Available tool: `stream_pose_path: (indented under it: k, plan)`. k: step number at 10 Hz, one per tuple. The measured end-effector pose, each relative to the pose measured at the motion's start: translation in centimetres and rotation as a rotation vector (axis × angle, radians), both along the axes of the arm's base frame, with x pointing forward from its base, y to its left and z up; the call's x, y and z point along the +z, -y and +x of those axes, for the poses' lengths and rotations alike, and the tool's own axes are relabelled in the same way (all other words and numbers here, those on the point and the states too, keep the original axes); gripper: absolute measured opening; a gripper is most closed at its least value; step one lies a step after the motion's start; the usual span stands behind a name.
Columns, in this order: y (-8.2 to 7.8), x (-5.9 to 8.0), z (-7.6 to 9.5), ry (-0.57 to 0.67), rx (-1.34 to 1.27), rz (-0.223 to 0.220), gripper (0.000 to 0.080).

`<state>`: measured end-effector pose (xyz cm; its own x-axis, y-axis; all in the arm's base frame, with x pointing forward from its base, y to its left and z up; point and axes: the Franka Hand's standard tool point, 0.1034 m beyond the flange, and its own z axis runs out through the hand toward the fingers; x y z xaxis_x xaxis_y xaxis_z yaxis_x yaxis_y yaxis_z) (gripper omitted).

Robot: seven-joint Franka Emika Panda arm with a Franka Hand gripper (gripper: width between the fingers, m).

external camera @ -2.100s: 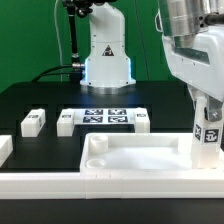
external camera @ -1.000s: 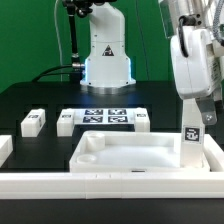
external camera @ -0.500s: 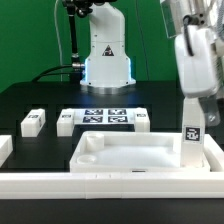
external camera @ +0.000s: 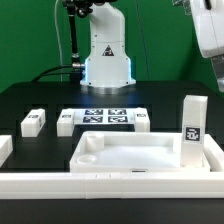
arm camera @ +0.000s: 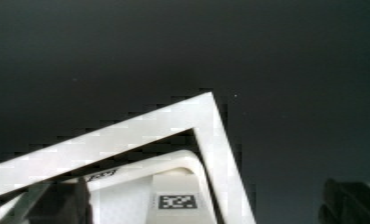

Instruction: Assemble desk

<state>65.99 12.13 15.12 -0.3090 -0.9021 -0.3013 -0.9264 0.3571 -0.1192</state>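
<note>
Fingers (arm camera: 356, 202), spread wide and empty, have risen off the upright leg (external camera: 194, 128) (panel (external camera: 140, 152) unmoved).

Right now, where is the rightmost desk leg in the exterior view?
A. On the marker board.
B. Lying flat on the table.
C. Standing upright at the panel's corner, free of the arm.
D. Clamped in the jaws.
C: the leg stands upright at the corner of the panel, with the arm above and apart from it.
</note>
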Motion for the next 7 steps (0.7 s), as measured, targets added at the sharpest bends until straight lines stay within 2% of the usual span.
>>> stream_pose_path:
  k: [3, 4, 5, 6, 7]
  plan:
    - [-0.1, 0.0, 0.0, 0.009, 0.041, -0.009, 0.0649]
    - [-0.4, 0.6, -0.2, 0.019, 0.067, -0.011, 0.0649]
    - [-0.5, 1.3, -0.9, 0.032, 0.109, -0.018, 0.0649]
    - [-0.3, 1.9, -1.7, 0.07, 0.198, -0.045, 0.0649]
    - [-0.7, 2.2, -2.4, 0.081, 0.253, -0.055, 0.0649]
